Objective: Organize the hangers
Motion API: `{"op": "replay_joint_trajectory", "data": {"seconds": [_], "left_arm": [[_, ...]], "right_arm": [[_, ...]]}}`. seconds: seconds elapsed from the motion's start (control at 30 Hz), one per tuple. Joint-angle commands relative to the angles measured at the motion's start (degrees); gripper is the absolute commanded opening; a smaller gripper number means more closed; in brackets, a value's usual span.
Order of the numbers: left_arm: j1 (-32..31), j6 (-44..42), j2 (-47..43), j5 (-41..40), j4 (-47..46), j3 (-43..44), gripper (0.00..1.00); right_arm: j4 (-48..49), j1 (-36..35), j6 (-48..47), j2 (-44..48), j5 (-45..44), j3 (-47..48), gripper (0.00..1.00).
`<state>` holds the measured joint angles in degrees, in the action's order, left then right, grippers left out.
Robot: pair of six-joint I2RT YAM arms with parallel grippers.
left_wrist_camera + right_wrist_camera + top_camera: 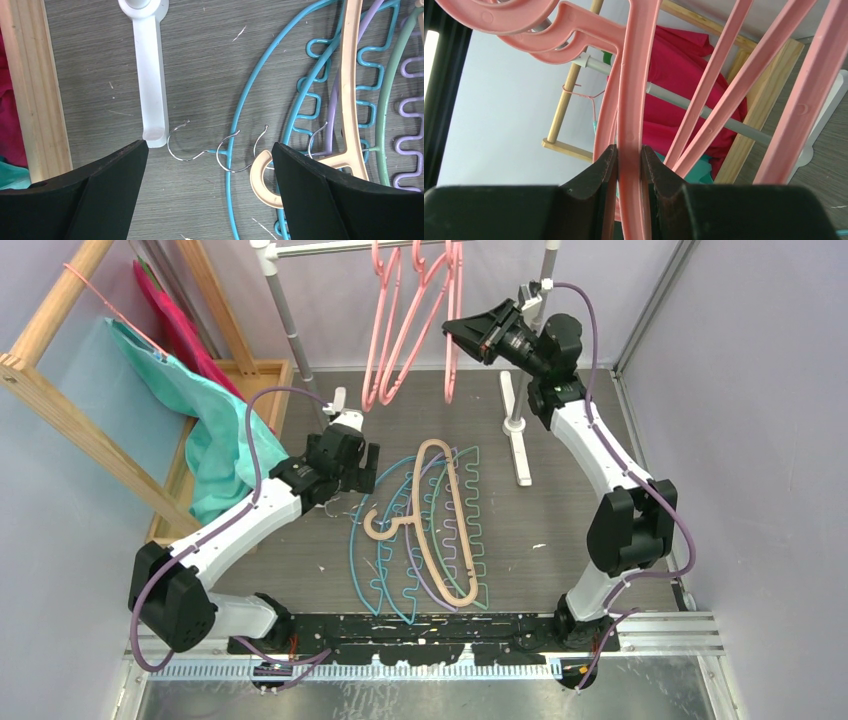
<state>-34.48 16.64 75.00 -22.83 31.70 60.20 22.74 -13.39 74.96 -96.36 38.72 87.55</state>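
Several pink hangers (pixel 400 320) hang on the white-and-steel garment rail (pixel 330 248). My right gripper (pixel 458 332) is shut on the arm of one pink hanger (pixel 631 100), high beside the rail. A beige hanger (pixel 440 525) lies on the floor over thin blue (pixel 360 560), teal, green and purple zigzag hangers. My left gripper (pixel 345 480) is open and empty, low over their metal hooks (pixel 227 152). In the left wrist view the beige hook (pixel 260 180) sits against the right finger (pixel 320 190) and the blue hanger (pixel 240 110) runs between the jaws.
A wooden frame rack (pixel 60 390) at the left carries teal cloth (pixel 210 440) and pink cloth (pixel 180 330). The rail's white feet (pixel 515 430) stand on the floor; one foot (pixel 150 75) lies just ahead of the left finger. Walls close in left and right.
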Motion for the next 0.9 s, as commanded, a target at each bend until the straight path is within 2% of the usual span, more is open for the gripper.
{"op": "replay_joint_trajectory", "data": {"seconds": [0.0,0.07,0.13,0.23,0.33,0.47,0.6,0.73,0.87], "left_arm": [[0.2,-0.9,-0.1,-1.4,-1.2,1.3,0.98],[0.2,-0.8,0.1,-1.3,-1.2,1.2,0.98],[0.2,-0.7,0.3,-1.2,-1.0,1.2,0.98],[0.2,-0.7,-0.1,-1.6,-0.9,1.1,0.98],[0.3,-0.7,-0.6,-1.8,-0.8,1.2,0.98],[0.2,-0.7,-1.0,-2.0,-0.3,1.6,0.98],[0.2,-0.7,-1.1,-2.2,0.1,1.9,0.98],[0.2,-0.6,-1.3,-2.3,0.2,1.8,0.98],[0.2,-0.5,-0.9,-2.4,-0.3,1.5,0.98]], "right_arm": [[-3.9,-1.9,-3.5,-1.3,0.7,3.6,0.01],[-5.4,-2.7,-4.8,-1.6,1.0,3.0,0.02],[-5.4,-3.3,-5.4,-1.5,1.5,1.7,0.08],[-3.4,-3.4,-5.9,0.4,1.1,-2.1,0.24],[-3.9,-3.3,-8.7,3.4,-0.4,-4.5,0.48],[-6.9,-3.3,-13.6,8.3,-2.6,-6.8,0.66],[-11.3,-3.2,-19.4,13.4,-6.1,-9.4,0.80],[-19.8,-3.2,-28.5,19.4,-11.4,-11.5,0.94],[-29.7,-4.4,-38.0,25.4,-17.6,-16.2,0.99]]}}
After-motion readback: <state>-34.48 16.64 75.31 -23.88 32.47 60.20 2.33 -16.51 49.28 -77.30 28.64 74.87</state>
